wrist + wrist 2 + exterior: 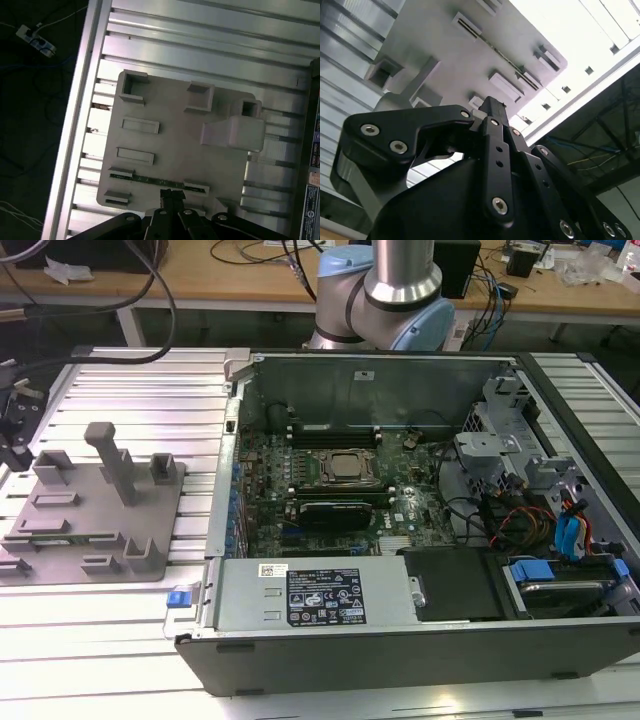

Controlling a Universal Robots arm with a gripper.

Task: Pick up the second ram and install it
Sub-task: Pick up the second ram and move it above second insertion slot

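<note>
The second ram (150,179) is a thin green stick lying in a slot of the grey tray (170,135), held between two small raised holders. In the exterior view the ram (62,537) sits near the tray's front edge, on the exterior view's left. My gripper (171,194) hangs above the tray, right over the middle of the stick, with its black fingers together and nothing between them. The exterior view puts the gripper (14,432) at the far left, higher than the tray (90,510). The second wrist view looks past the gripper (492,106) down onto the tray.
An open computer case (420,640) fills the exterior view's right, with a motherboard (330,490), a processor socket (345,466) and long slots (330,430) behind it. A tall grey post (112,458) rises from the tray. The ribbed metal table (130,380) ends just left of the tray.
</note>
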